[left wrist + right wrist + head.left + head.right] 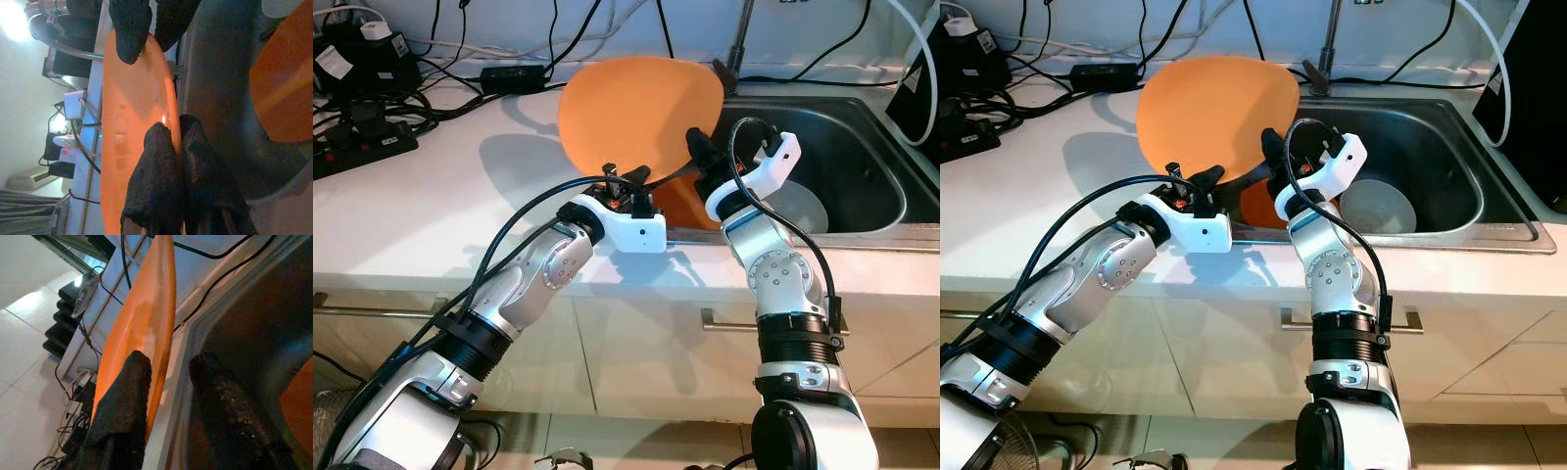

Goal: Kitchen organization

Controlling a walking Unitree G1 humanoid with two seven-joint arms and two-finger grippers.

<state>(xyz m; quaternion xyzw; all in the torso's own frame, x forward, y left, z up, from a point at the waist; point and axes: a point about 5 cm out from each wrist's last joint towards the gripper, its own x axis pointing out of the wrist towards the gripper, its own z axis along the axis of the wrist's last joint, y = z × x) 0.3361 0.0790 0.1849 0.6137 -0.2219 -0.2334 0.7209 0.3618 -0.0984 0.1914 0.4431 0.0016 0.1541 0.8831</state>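
1. orange plate [636, 117] stands on edge over the sink [862, 147].
2. left gripper [628, 182] pinches its lower rim; right gripper [166, 377] straddles the rim, fingers apart.
3. step looks like a handover: next, right closes before left lets go.

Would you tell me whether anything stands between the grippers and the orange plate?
Nothing does: the left gripper is shut on the orange plate's lower rim, and the right gripper straddles its edge, open, above the sink.
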